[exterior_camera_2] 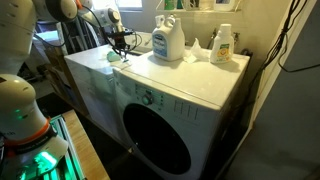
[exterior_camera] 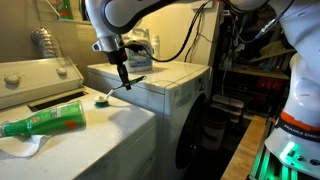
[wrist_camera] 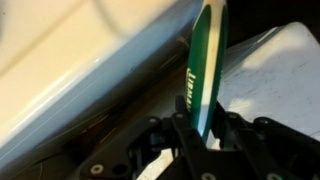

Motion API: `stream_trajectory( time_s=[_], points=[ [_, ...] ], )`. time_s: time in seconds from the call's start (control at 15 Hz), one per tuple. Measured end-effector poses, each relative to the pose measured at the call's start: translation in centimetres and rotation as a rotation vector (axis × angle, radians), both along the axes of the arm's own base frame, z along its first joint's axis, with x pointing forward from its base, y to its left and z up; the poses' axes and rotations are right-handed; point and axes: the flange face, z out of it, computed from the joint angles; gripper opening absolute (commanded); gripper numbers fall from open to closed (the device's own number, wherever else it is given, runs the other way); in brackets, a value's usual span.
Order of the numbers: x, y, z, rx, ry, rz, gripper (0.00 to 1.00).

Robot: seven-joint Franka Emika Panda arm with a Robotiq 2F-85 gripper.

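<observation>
1. The hand (exterior_camera: 125,79) is clenched on a scrub brush with a green and white handle. In the wrist view the fingers (wrist_camera: 232,128) press on either side of it, just above its lower end.
2. In the wrist view the green handle (wrist_camera: 206,70) rises straight out from the hand (wrist_camera: 205,132). It is narrow, with a pale edge and white lettering too blurred to read.
3. In an exterior view the brush slants down and away from the hand. Its light tip is at the back edge of the near worktop (exterior_camera: 110,125), by the gap between the two machines. I cannot tell whether the tip touches.
4. A green bottle (exterior_camera: 45,122) lies on its side on that worktop, near the brush's tip but apart from it, with a white cloth (exterior_camera: 28,147) beside it.
5. In an exterior view the hand (exterior_camera_2: 119,47) hangs over the far corner of the worktop (exterior_camera_2: 200,88). Two detergent jugs (exterior_camera_2: 168,40) stand nearby, above the round door (exterior_camera_2: 155,140).
</observation>
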Motion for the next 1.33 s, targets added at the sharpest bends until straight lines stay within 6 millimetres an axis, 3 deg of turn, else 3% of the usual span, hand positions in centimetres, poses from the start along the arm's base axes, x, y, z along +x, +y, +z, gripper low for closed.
stream_trajectory(
  time_s=[0.2,0.4,0.93,1.13,1.33],
  points=[
    [-0.7,0.3,0.2,-0.063,0.078,-0.006,0.06],
    [-2.7,1.0,1.2,-0.121,0.176,0.030,0.06],
    [-10.0,7.5,0.9,-0.115,0.345,0.309,0.06],
    [-12.0,8.7,0.3,-0.101,0.391,0.368,0.06],
    [-12.2,8.5,2.4,-0.091,0.363,0.374,0.06]
  ],
)
